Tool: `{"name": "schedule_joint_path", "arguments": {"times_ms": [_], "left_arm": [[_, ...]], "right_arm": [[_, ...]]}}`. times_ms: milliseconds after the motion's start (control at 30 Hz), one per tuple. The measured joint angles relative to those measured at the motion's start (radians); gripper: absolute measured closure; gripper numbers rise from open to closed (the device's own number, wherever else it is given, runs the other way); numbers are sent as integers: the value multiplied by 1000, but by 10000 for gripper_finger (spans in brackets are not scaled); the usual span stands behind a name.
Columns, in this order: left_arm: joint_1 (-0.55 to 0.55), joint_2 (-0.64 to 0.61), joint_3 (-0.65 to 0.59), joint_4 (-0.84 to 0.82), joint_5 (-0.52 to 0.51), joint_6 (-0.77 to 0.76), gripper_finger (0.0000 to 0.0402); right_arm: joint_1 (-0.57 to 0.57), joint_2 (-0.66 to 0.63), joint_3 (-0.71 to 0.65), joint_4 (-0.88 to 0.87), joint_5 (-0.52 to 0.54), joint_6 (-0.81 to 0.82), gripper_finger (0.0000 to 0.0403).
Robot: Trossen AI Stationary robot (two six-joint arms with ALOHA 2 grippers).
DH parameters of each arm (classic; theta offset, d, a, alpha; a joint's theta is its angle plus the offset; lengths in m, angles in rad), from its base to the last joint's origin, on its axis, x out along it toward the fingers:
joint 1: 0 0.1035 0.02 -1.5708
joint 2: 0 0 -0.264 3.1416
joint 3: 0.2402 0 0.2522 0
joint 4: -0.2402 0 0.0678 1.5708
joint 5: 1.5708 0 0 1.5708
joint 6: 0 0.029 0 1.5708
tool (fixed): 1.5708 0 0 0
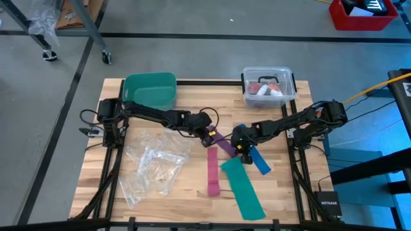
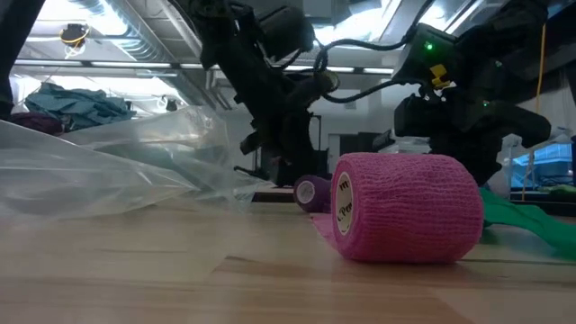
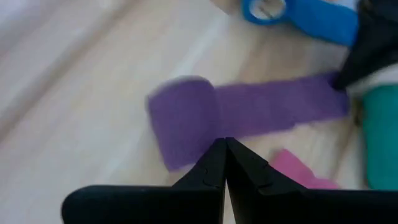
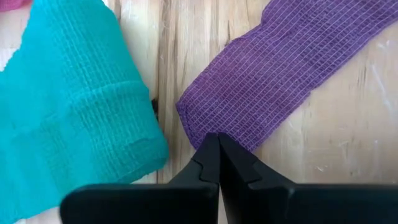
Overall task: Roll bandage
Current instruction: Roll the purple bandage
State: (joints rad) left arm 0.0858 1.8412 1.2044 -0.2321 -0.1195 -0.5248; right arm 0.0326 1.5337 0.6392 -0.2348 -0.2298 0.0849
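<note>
The purple bandage (image 1: pixel 225 144) lies slantwise on the wooden table's middle. One end is wound into a small stubby roll (image 3: pixel 183 118), and the rest is a flat band (image 4: pixel 292 62) running to a free end. My left gripper (image 3: pixel 225 144) is shut, its tips just over the roll's edge. My right gripper (image 4: pixel 214 140) is shut at the band's free end. In the low view the roll (image 2: pixel 312 192) stands on the table behind a pink roll. My left gripper's shut fingertips stand over the band right beside the roll (image 3: pixel 205 134), slanting down from the table's left. I cannot tell whether they touch it. My right gripper presses its shut fingertips down on the band's free end (image 4: pixel 202 121), slanting down from the table's right. The band lies flat on the table there.
A pink strip (image 1: pixel 212 172) ending in a pink roll (image 2: pixel 405 207), a teal strip (image 1: pixel 243 187) and a blue strip (image 1: pixel 260 162) lie near the bandage. Clear plastic bags (image 1: pixel 151 163) cover the left. A green bin (image 1: pixel 151 90) and a clear box (image 1: pixel 268 86) stand at the far edge.
</note>
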Motion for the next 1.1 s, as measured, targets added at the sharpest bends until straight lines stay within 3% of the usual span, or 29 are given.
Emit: {"name": "schedule_joint_path", "arguments": {"times_ms": [167, 567, 967, 1100], "left_arm": [[14, -29, 4, 8, -145, -12, 401], [54, -31, -20, -195, -180, -128, 401], [52, 46, -23, -69, -140, -157, 401], [49, 48, -22, 8, -36, -157, 401]], "right_arm": [[0, 0, 0, 1, 1, -3, 402], [0, 0, 0, 3, 6, -5, 402], [0, 0, 0, 6, 9, -5, 402], [0, 0, 0, 6, 8, -5, 402]]}}
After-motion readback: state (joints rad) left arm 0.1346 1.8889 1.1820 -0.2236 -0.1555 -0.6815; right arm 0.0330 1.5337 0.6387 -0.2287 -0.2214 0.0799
